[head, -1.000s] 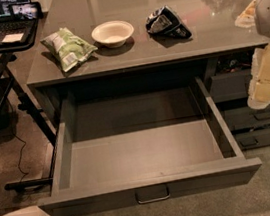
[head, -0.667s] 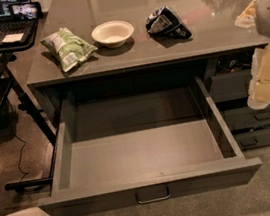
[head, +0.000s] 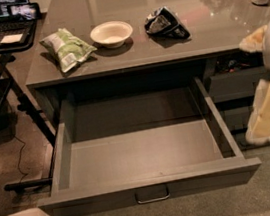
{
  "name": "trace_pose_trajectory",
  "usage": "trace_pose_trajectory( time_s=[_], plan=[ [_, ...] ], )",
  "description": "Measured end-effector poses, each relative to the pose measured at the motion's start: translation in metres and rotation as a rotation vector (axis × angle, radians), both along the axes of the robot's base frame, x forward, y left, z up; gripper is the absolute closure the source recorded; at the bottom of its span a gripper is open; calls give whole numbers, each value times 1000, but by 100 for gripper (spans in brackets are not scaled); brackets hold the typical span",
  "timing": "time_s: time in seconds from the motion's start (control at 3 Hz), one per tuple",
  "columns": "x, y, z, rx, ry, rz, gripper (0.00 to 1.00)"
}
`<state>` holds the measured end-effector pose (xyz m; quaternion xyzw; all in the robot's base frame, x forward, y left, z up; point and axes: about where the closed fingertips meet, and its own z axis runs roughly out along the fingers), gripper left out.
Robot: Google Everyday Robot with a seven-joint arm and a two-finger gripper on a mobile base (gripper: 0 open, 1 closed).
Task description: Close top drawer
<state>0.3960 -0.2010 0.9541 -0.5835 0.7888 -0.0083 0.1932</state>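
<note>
- The top drawer (head: 142,157) is standing pulled far out from under the counter (head: 215,35), its plain grey inside showing and its silver pull (head: 152,197) sitting at the centre of the front panel.
- The gripper (head: 260,129) is hanging at the right edge of the view, near the drawer's right wall but apart from it (whether it is spread or closed, I cannot tell).
- A green snack bag (head: 68,49), a white bowl (head: 111,33) and a dark crumpled bag (head: 165,23) are lying in a row on the counter.
</note>
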Motion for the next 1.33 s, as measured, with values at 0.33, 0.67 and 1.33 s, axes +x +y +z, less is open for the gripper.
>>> trace_pose_trajectory(
  time_s=[0.33,0.67,1.33],
  plan=[
    [-18,19,-33,49,6,2,0],
    [-34,38,-69,96,13,11,19],
    [-66,62,-132,180,89,17,65]
  ],
)
